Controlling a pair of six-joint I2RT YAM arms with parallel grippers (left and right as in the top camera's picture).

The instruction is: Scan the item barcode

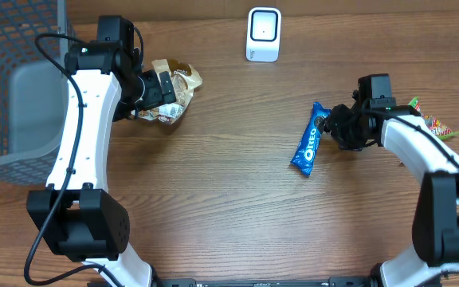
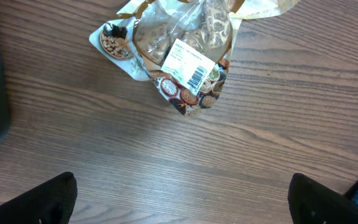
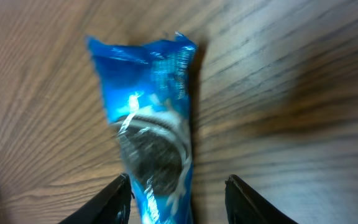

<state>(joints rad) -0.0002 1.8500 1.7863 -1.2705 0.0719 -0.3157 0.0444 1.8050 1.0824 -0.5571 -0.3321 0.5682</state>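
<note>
on the wooden counter (image 1: 229,207), right of the middle, a blue oreo packet (image 1: 309,142) lies flat with its long side pointing roughly toward the far edge. the right gripper (image 1: 337,127) is at the packet's right end. in the right wrist view the blurred packet (image 3: 154,137) reaches down between the two fingers of this gripper (image 3: 179,202), which stand apart. it is close to one finger and there is a clear gap before the other, so the packet is not pinched. a white scanner (image 1: 263,33) stands near the far edge, well apart from the packet. on the left side, the left gripper (image 1: 159,94) is just beside a clear snack bag (image 1: 175,86). its wrist view shows the fingers of this gripper (image 2: 185,202) spread wide with nothing between them, and the bag (image 2: 185,62) lies beyond them with a white barcode label (image 2: 188,65) facing up. a grey wire basket (image 1: 6,80) is at the far left, and a colourful packet (image 1: 433,121) lies near the right arm.
</note>
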